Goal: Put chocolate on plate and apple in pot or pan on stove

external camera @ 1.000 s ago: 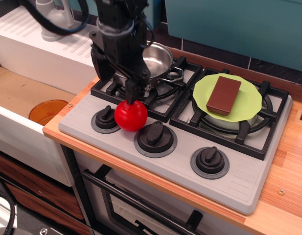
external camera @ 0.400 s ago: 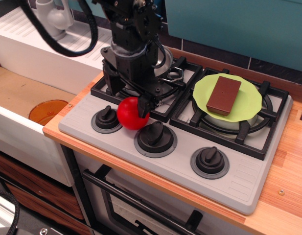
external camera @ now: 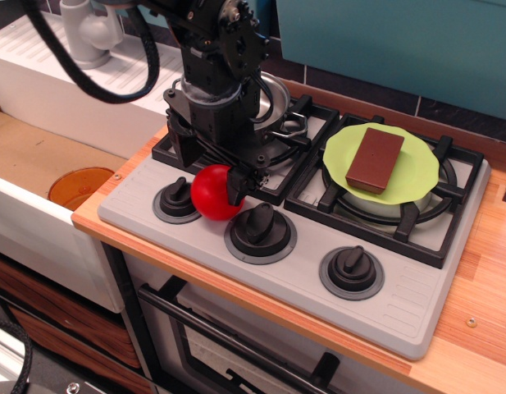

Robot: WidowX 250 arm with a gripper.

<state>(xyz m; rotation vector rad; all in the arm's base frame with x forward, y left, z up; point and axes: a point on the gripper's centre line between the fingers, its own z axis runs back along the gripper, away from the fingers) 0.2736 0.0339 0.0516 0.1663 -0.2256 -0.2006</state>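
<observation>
I am lowering my pincer around the apple, sitting between two knobs on the stove; whether it grips yet, I cannot tell. Risk: an off-centre squeeze is likely sending the glossy apple rolling.

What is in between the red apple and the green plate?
The middle knob and the black grate bars lie between the apple and the plate in this one camera view.
</observation>
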